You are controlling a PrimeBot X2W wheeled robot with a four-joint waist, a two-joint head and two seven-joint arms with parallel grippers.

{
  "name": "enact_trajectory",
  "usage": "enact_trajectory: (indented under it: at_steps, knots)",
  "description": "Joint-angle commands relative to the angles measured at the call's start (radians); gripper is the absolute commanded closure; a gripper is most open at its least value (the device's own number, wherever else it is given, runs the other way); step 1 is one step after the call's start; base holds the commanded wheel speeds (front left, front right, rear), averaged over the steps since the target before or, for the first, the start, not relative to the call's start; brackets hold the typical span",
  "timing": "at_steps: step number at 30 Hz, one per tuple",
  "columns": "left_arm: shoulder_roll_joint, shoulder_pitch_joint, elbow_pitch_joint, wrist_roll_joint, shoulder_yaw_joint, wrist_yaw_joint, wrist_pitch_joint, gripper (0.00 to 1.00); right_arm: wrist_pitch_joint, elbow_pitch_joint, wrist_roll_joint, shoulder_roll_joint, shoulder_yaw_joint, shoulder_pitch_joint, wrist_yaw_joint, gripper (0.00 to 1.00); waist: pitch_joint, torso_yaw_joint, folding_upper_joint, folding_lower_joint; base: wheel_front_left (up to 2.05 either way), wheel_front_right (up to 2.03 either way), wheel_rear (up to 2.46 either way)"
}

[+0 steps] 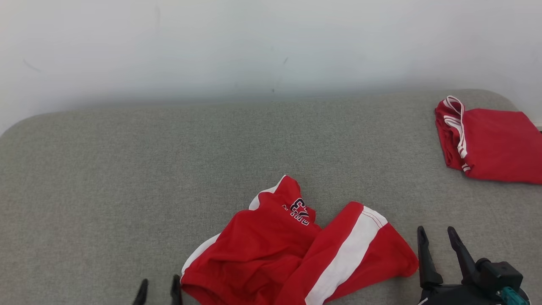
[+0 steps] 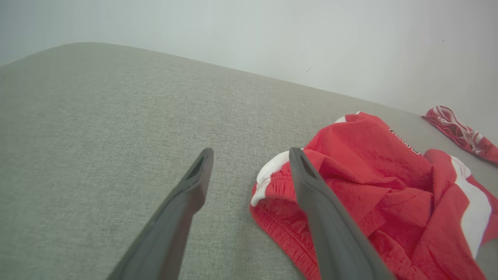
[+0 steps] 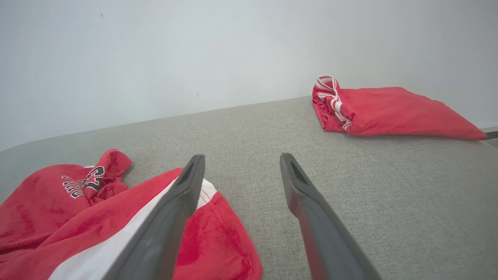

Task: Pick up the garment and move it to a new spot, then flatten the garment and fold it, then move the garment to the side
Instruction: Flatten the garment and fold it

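The garment (image 1: 292, 250) is a pair of red shorts with white side stripes and dark lettering, lying crumpled on the grey surface at the near middle. It also appears in the left wrist view (image 2: 373, 194) and the right wrist view (image 3: 97, 217). My left gripper (image 1: 157, 284) stands open just left of its waistband, fingers apart with nothing between them (image 2: 251, 153). My right gripper (image 1: 436, 233) is open just right of the striped leg, empty (image 3: 241, 159).
A second red garment (image 1: 491, 142), folded, lies at the far right of the grey fabric surface (image 1: 169, 161); it also appears in the right wrist view (image 3: 385, 111). A pale wall (image 1: 254, 46) rises behind the surface's back edge.
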Motion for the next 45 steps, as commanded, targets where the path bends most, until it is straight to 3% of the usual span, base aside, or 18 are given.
enact_trajectory:
  at_steps: [1, 12, 22, 23, 24, 28, 34, 42, 45]
  knots:
    - [-0.001, 0.012, 0.018, -0.001, -0.022, -0.008, -0.003, 0.00, -0.004, -0.021, -0.009, 0.013, 0.007, 0.017, -0.002, 0.00, -0.006, -0.004, 0.0000, 0.0000, 0.00, 0.00, 0.00]
    - [-0.001, 0.009, 0.100, -0.036, -0.101, -0.029, -0.003, 0.00, -0.004, -0.039, -0.005, 0.062, 0.051, 0.043, -0.003, 0.00, -0.020, -0.047, 0.0000, 0.0000, 0.00, 0.00, 0.00]
    - [0.000, -0.115, 0.217, -0.071, -0.116, -0.040, -0.003, 0.00, -0.004, -0.035, -0.004, 0.078, 0.072, 0.010, -0.003, 0.00, 0.007, -0.098, 0.0000, 0.0000, 0.00, 0.00, 0.00]
    - [0.000, -0.130, 0.226, -0.069, -0.110, -0.041, -0.003, 0.84, -0.004, -0.037, -0.006, 0.079, 0.072, 0.007, -0.002, 0.00, 0.010, -0.103, 0.0000, 0.0000, 0.00, 0.00, 0.00]
    - [0.000, -0.147, 0.236, -0.058, -0.100, -0.043, -0.003, 1.00, -0.004, -0.039, -0.007, 0.080, 0.073, 0.003, -0.002, 0.00, 0.015, -0.108, 0.0000, 0.0000, 0.00, 0.00, 0.00]
    - [0.005, -0.224, 0.250, 0.006, -0.063, -0.045, -0.003, 1.00, -0.004, -0.042, -0.005, 0.083, 0.074, -0.001, -0.002, 0.00, 0.029, -0.127, 0.0000, 0.0000, 0.00, 0.00, 0.00]
    - [0.062, -0.368, 0.246, 0.064, -0.036, -0.049, -0.003, 1.00, -0.004, -0.045, -0.004, 0.086, 0.074, -0.019, -0.002, 0.00, 0.051, -0.156, 0.0000, 0.0000, 0.00, 0.00, 0.00]
    - [0.158, -0.551, 0.259, 0.047, -0.082, -0.050, -0.003, 1.00, -0.004, -0.048, 0.002, 0.090, 0.084, -0.042, -0.002, 0.00, 0.081, -0.198, 0.0000, 0.0000, 0.00, 0.00, 0.00]
    - [0.180, -0.573, 0.322, 0.035, -0.121, -0.050, -0.003, 1.00, -0.004, -0.043, 0.003, 0.092, 0.087, -0.039, -0.002, 0.00, 0.082, -0.206, 0.0000, 0.0000, 0.00, 0.00, 0.00]
